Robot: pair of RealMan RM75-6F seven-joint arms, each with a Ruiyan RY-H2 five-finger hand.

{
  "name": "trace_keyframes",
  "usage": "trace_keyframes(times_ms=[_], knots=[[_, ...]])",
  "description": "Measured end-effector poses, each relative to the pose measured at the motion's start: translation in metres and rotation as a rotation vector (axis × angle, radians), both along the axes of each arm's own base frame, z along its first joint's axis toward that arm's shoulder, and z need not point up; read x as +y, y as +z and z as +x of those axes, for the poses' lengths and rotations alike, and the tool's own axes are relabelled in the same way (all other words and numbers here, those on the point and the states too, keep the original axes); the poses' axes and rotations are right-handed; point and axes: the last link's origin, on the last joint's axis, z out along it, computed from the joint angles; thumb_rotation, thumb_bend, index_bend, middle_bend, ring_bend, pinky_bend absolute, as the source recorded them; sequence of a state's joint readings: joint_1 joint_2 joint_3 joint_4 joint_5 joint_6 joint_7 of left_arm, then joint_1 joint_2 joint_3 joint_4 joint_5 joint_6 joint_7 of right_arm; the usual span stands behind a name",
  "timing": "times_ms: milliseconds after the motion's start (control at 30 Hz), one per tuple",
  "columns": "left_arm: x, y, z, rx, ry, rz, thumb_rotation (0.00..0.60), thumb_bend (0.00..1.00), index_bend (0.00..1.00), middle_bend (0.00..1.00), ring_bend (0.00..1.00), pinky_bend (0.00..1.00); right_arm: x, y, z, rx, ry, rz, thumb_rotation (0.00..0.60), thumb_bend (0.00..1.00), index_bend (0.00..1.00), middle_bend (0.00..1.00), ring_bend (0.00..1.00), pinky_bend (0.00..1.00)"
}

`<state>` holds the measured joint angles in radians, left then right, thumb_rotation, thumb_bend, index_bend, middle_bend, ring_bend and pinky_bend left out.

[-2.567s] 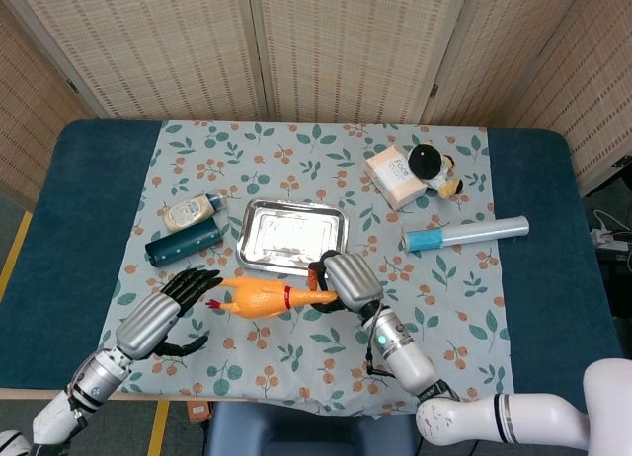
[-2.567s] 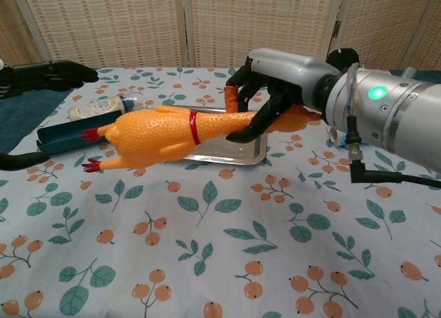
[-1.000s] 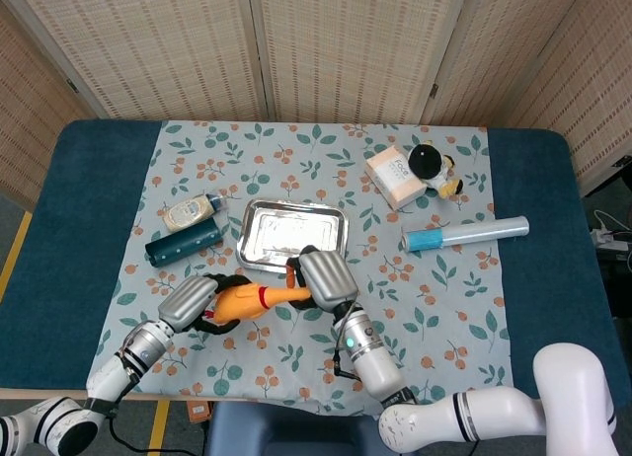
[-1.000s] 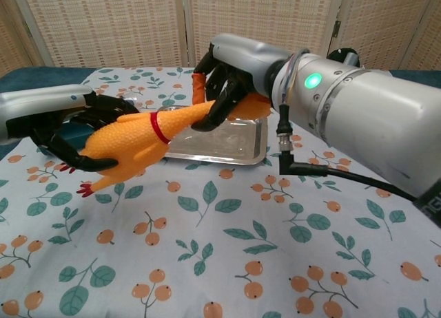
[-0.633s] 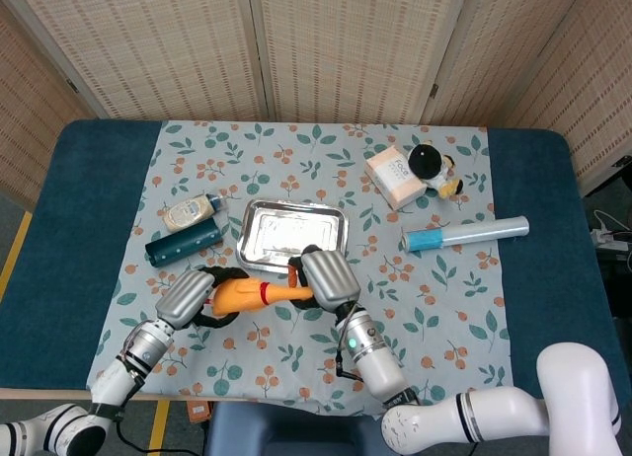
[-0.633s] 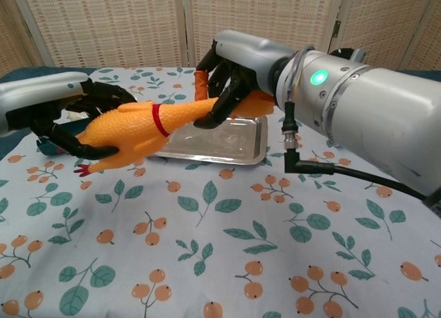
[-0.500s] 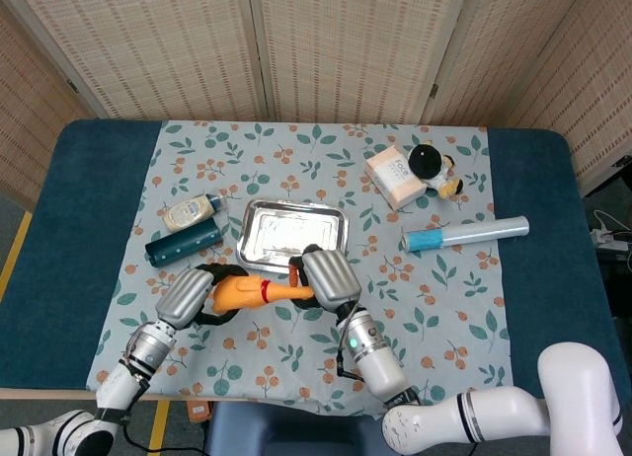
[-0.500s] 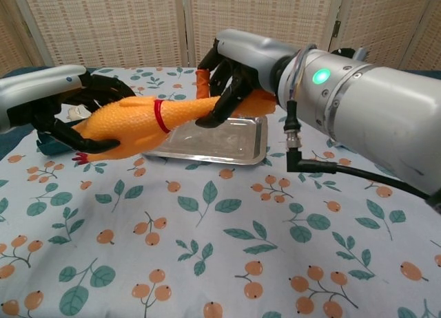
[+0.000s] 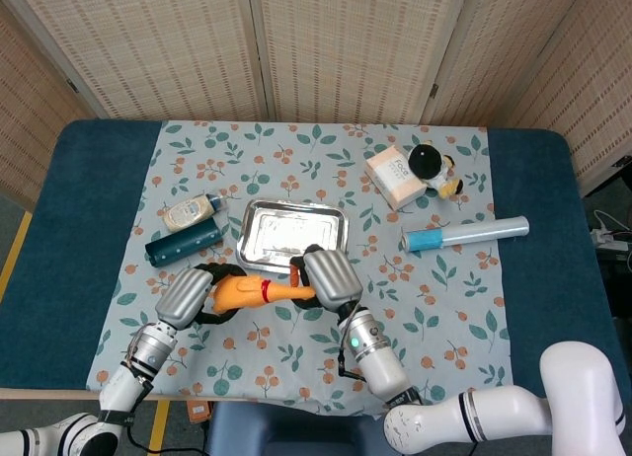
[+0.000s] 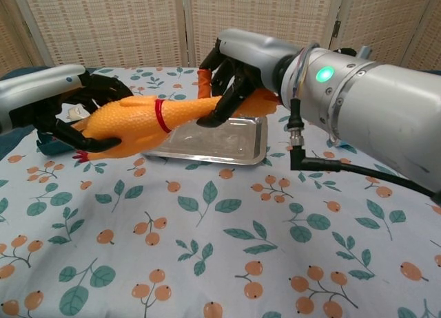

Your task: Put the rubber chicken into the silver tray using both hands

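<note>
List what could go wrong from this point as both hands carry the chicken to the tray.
1. The orange rubber chicken hangs in the air between the left robot hand and the right robot hand; uneven motion could stretch or twist it loose.
2. It sits short of the shiny silver metal tray, so an early release would likely drop it on the cloth.
3. The tray's near rim could catch the right fingers.

I'm seeing the orange rubber chicken [image 10: 141, 122] hanging level between my left hand [image 10: 65, 115] and right hand [image 10: 231, 70], silver tray [image 10: 244, 149] lying just beyond.
</note>
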<state>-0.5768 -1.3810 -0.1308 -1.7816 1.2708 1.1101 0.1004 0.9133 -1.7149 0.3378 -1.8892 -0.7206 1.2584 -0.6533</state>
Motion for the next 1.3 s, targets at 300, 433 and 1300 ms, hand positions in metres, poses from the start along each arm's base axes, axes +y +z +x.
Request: trace_keyframes(times_ms=[300, 433, 1300], knots=[[-0.004, 0.001, 0.002, -0.036, -0.027, -0.048, 0.600, 0.68, 0.34, 0.30, 0.24, 0.40, 0.001, 0.001, 0.001, 0.000, -0.002, -0.003, 0.600, 0.38, 0.93, 0.69, 0.88, 1.00], [-0.006, 0.003, 0.001, -0.031, -0.064, -0.119, 0.600, 0.51, 0.00, 0.00, 0.00, 0.12, 0.001, 0.001, 0.002, 0.001, -0.001, -0.007, 0.600, 0.38, 0.93, 0.69, 0.88, 1.00], [0.002, 0.011, -0.009, -0.027, 0.014, -0.286, 0.600, 0.42, 0.14, 0.13, 0.14, 0.39, 0.000, 0.003, 0.003, -0.004, 0.000, -0.010, 0.600, 0.38, 0.93, 0.69, 0.87, 1.00]])
